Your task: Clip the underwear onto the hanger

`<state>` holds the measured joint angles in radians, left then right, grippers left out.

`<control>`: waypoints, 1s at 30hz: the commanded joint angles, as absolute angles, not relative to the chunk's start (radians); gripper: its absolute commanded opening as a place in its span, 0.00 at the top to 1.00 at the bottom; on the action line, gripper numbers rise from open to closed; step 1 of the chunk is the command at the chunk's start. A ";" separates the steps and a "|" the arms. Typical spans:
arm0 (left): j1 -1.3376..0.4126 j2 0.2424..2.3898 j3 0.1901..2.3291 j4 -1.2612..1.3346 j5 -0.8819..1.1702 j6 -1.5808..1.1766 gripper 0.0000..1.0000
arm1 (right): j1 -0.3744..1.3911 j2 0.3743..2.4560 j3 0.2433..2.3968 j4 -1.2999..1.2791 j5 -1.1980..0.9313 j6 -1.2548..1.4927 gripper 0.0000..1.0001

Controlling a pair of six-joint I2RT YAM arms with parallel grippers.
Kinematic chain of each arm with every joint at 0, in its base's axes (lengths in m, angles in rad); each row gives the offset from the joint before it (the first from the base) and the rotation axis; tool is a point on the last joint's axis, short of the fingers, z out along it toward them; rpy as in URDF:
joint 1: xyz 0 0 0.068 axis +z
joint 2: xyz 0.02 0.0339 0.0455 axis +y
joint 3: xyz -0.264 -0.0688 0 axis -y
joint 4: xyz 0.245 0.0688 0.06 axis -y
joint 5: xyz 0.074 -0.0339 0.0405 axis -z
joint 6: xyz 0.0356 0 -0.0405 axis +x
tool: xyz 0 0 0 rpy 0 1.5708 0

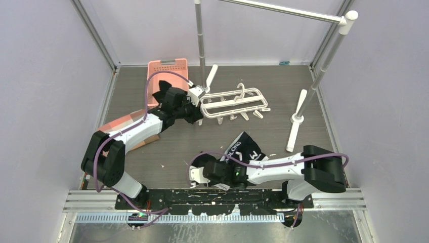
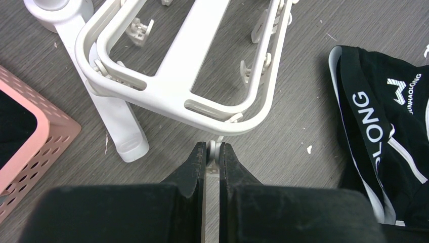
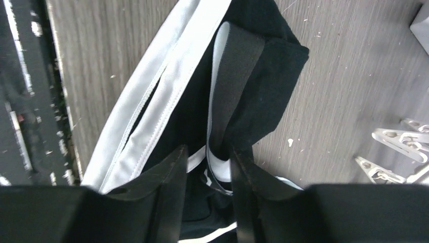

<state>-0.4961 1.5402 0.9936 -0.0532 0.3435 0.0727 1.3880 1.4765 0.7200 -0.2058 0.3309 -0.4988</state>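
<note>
The white hanger [image 1: 235, 101] [image 2: 177, 91] is held up at one end over the table at the back middle. My left gripper [image 1: 198, 92] [image 2: 213, 148] is shut on a small clip [image 2: 215, 147] hanging at the hanger's near end. The black underwear [image 1: 248, 147] [image 3: 253, 66] [image 2: 374, 116], with white lettering and piping, is bunched near the front middle against my right arm. My right gripper [image 1: 201, 169] [image 3: 208, 152] is over it with its jaws apart. A fold of waistband lies loose between the fingers.
A pink perforated basket [image 1: 167, 71] [image 2: 30, 147] stands at the back left, holding something dark. The grey rail stand [image 1: 201, 35] rises behind the hanger, its white feet [image 1: 296, 121] [image 2: 111, 116] on the table. A peach-coloured item [image 1: 126, 124] lies under my left arm.
</note>
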 commanded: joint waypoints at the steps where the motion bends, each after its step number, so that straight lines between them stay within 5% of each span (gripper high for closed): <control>1: -0.496 1.486 1.032 -0.005 0.340 0.085 1.00 | 1.386 1.360 0.771 -0.230 0.253 -0.483 0.49; 3: -0.496 1.483 1.031 -0.005 0.341 0.084 1.00 | 1.384 1.318 0.768 -0.221 0.243 -0.505 0.39; 12: -0.496 1.481 1.029 0.000 0.342 0.083 1.00 | 1.323 1.131 0.636 -0.089 0.034 -0.701 0.33; 30: -0.497 1.489 1.034 0.000 0.345 0.081 1.00 | 1.181 1.304 0.642 0.036 -0.205 -0.771 0.41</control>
